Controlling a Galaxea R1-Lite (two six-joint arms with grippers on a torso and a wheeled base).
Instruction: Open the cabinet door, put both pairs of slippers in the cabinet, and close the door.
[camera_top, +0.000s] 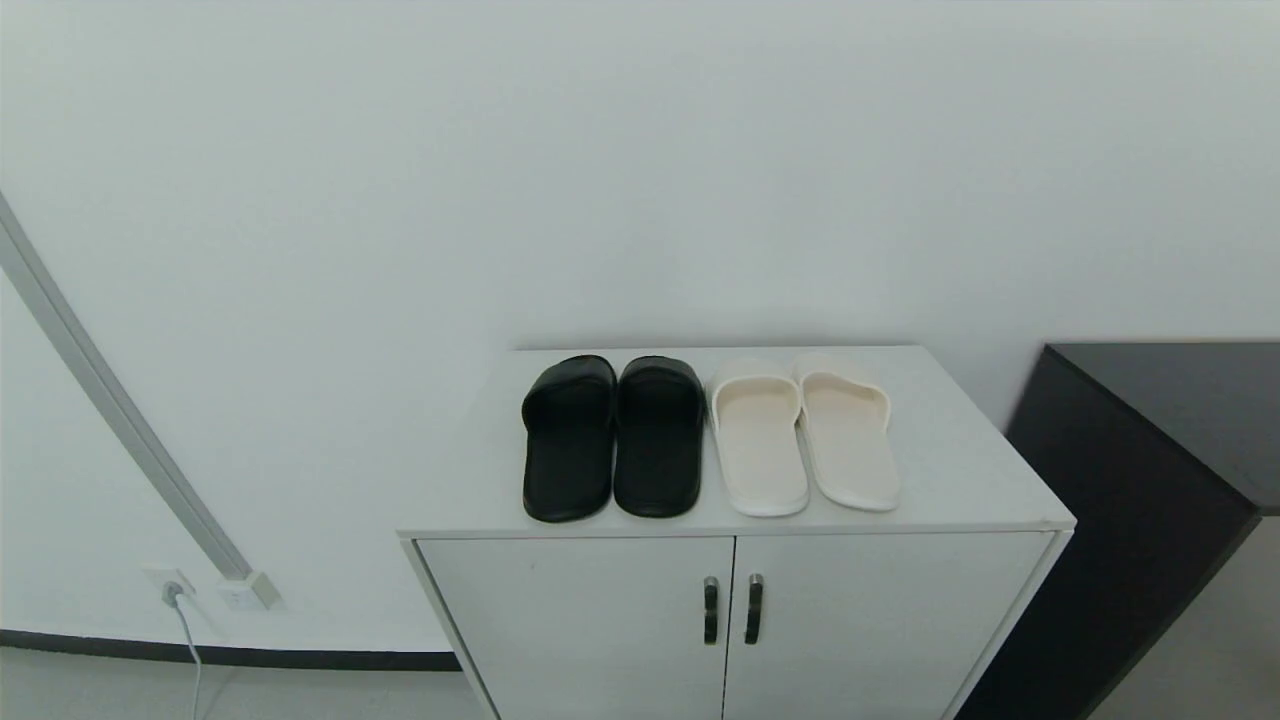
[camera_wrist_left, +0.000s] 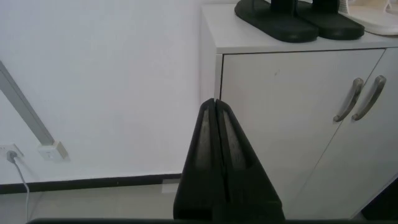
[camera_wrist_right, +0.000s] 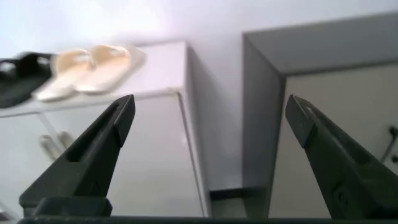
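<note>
**Status.** Both doors of the white two-door cabinet (camera_top: 960, 470) are shut, so the step in hand is judged to be opening a door, and nothing has been stowed yet.

**Location of items.** The pair of black moulded slide slippers (camera_top: 568, 450) stands on the left half of the cabinet top, heels at the front edge. The pair of cream moulded slide slippers (camera_top: 760, 450) sits just beside it on the right half, also heel-forward.

**Grippers.** The left gripper (camera_wrist_left: 215, 107) has its jaws pressed together on nothing. It sits low and clear of the cabinet's front left corner. The right gripper (camera_wrist_right: 210, 102) has its jaws spread wide and is also empty, off the cabinet's right side. It is near a dark, matt block-shaped unit (camera_top: 1150, 500) that stands next to the cabinet.

**Recommendation for the step.**
- The two dark vertical bar handles, left handle (camera_top: 710, 610) and right handle (camera_top: 753, 608), sit close together at the meeting edges of the doors.
- The jaws should straddle one bar only and close square on it.
- The pull should follow an arc about that door's outer hinge edge, not a straight line.
- The left gripper would have to part its jaws first, while the right is ready as it stands.
- The approach should stay below the slipper heels at the front edge.

**Count.**
- Slippers: four, in two pairs.
- Doors: two.
- Handles: two.
- Grippers: two.
</note>
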